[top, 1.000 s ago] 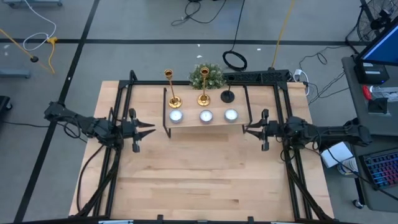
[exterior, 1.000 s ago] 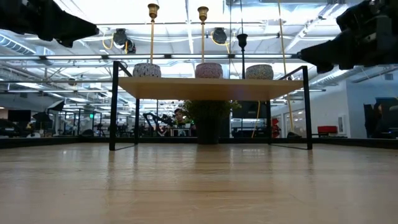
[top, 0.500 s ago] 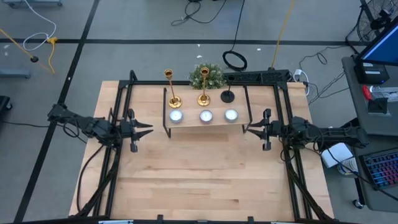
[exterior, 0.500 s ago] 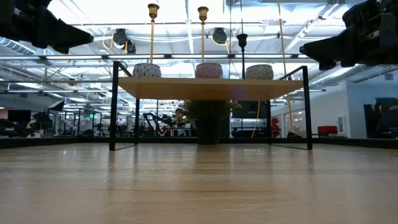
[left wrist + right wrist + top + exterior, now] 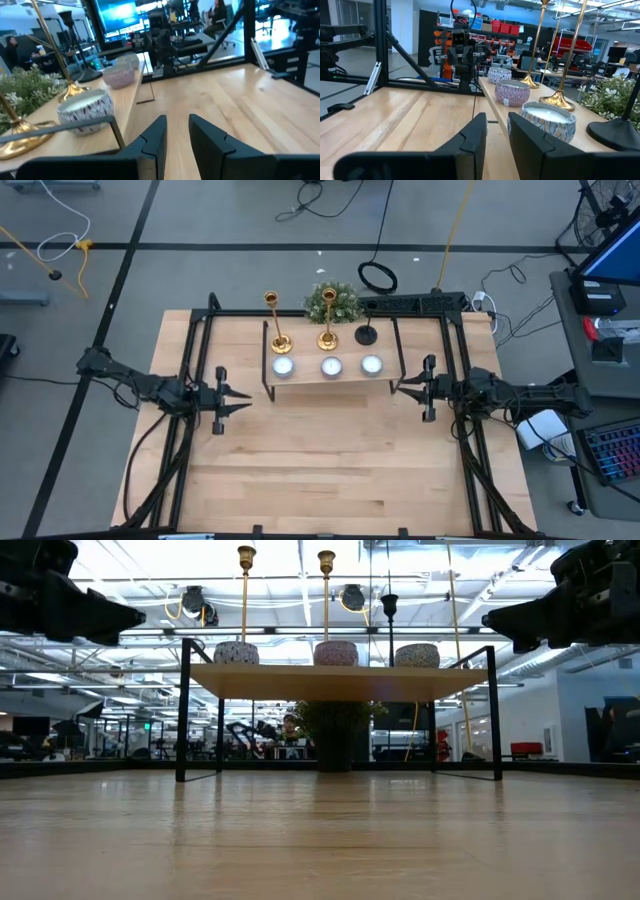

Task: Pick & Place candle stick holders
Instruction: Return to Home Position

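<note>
Two gold candlesticks (image 5: 278,340) (image 5: 327,337) and a shorter black one (image 5: 366,334) stand upright on their round bases on a small raised wooden shelf (image 5: 305,379) at the table's far middle. They also show in the low view (image 5: 245,590) (image 5: 326,590) (image 5: 390,615). My left gripper (image 5: 247,396) hovers left of the shelf, open by a narrow gap and empty, as the left wrist view (image 5: 177,120) shows. My right gripper (image 5: 395,388) hovers right of the shelf, also open by a narrow gap and empty, as the right wrist view (image 5: 496,117) shows.
Three patterned jar candles (image 5: 283,366) (image 5: 330,366) (image 5: 371,364) stand along the shelf's near edge. A bushy green plant (image 5: 332,302) sits behind the shelf. A black frame (image 5: 210,315) borders the table. The wooden table (image 5: 320,460) stretches near of the shelf.
My left gripper has gone down a little and slightly toward the table's near edge. My right gripper has stayed almost still. The candlesticks have not moved.
</note>
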Available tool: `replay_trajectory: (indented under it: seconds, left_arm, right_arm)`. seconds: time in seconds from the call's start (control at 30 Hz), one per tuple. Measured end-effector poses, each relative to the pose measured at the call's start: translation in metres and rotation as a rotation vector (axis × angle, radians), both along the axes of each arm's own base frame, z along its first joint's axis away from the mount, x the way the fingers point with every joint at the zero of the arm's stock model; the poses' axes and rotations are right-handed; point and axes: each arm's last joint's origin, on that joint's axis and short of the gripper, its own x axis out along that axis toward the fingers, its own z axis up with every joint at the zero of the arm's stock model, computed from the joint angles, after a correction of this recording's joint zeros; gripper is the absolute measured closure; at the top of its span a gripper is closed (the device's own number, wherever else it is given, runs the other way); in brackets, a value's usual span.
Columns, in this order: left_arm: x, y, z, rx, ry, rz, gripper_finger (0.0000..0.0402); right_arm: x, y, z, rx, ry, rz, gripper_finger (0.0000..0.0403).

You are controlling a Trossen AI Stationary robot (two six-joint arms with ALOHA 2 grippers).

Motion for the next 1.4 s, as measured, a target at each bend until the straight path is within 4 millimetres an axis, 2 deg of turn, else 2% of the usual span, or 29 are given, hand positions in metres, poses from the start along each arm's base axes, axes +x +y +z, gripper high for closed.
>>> replay_trajectory:
  seconds: [0.37, 0.7, 1.0, 1.4]
  left_arm:
    - [0.001, 0.005, -0.004, 0.06, 0.013, 0.043, 0.0314]
    - [0.004, 0.019, -0.009, 0.021, 0.067, 0.085, 0.0314]
    - [0.004, 0.021, -0.013, 0.022, 0.107, 0.069, 0.0314]
    - [-0.008, 0.023, -0.004, 0.072, -0.009, 0.071, 0.0314]
  right_arm:
    - [0.0, 0.0, 0.0, 0.0, 0.001, 0.0, 0.0328]
    - [0.0, 0.0, 0.0, 0.0, 0.001, 0.0, 0.0328]
    - [0.0, 0.0, 0.0, 0.0, 0.001, 0.0, 0.0327]
    - [0.0, 0.0, 0.0, 0.0, 0.001, 0.0, 0.0327]
